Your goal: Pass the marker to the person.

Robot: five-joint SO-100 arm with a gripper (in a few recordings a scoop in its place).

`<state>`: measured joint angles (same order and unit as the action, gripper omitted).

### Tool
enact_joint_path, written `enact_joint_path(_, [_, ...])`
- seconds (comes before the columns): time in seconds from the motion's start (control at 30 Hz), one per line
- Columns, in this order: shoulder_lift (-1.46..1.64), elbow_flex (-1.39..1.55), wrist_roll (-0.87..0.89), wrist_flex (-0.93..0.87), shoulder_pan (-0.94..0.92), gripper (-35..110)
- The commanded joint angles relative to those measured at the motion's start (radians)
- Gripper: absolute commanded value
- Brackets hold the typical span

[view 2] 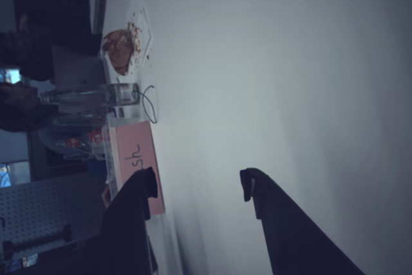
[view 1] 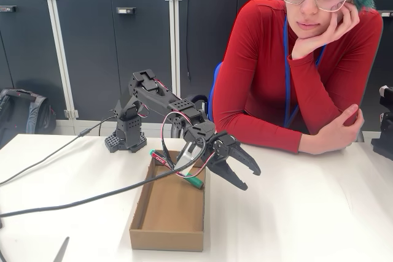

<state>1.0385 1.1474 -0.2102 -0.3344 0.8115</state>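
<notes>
The marker [view 1: 163, 160] has a dark barrel and a green end and lies slanted across the far end of an open cardboard box [view 1: 167, 240]. Partly crossed by the arm's wires, it rests on the box's left rim and reaches toward the right rim. My gripper [view 1: 250, 178] hangs just right of the box, low over the white table, open and holding nothing. In the wrist view, which lies on its side, the gripper [view 2: 198, 181] has its dark fingers [view 2: 138, 191] spread over bare table. The person [view 1: 295, 72], in red, sits behind the table with head on one hand and the other forearm on the tabletop.
Black cables [view 1: 73, 200] run across the table's left half, and a scissor tip [view 1: 61, 250] pokes in at the bottom left. The arm's base [view 1: 126, 136] stands at the back. The wrist view shows a plate of food [view 2: 122, 49], a glass bottle [view 2: 90, 98] and a pink box [view 2: 138, 159].
</notes>
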Motion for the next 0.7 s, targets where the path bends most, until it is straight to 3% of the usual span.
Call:
enact_joint_path(0.0, [0.110, -0.017, -0.018, 0.003, 0.005, 30])
enact_joint_path(0.67, [0.110, -0.017, -0.009, 0.002, -0.003, 30])
